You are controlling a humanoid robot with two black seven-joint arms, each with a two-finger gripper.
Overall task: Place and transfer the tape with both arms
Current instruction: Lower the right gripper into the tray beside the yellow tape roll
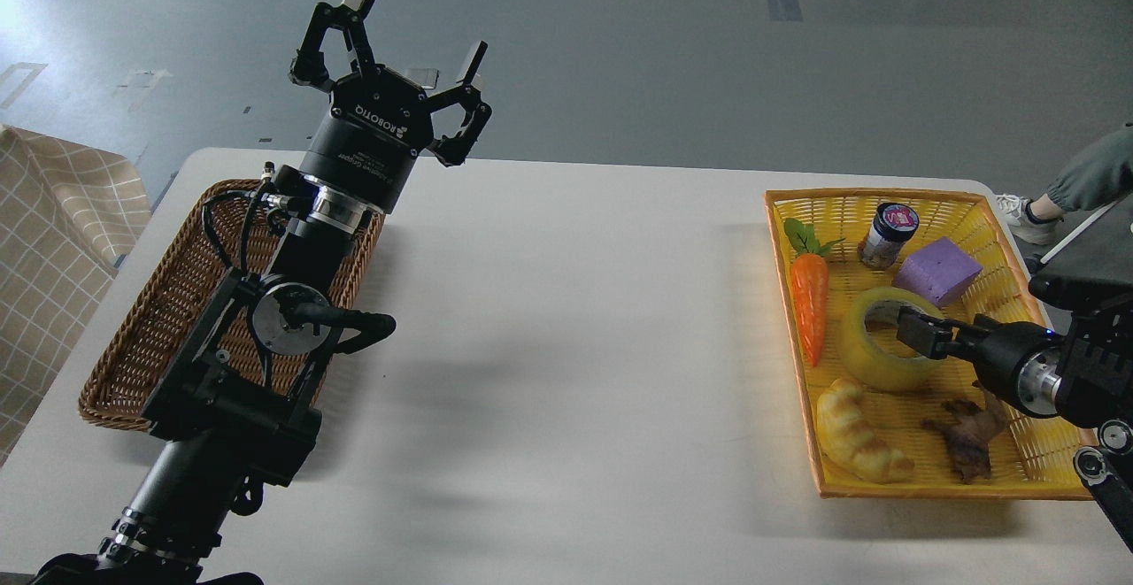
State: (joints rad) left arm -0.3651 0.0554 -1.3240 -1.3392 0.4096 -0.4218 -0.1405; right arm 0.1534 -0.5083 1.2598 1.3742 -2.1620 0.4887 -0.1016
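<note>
Yellow tape point(872, 357) lies flat, core upward; right tool point(913, 335) state unclear, left tool point(389, 27) spread.

Black arms point(292, 257), silver discs, ROBOTIQ lettering

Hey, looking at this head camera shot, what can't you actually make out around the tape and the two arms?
- Right gripper, head view: seen end-on and dark over the tape, so whether its jaws are open or gripping the roll cannot be told.
- Tape's right wall: covered by that gripper.
- Brown wicker basket: much of its inside is hidden by the left arm; the left gripper is raised, jaws open.
- Jar: label too small to read.
</note>
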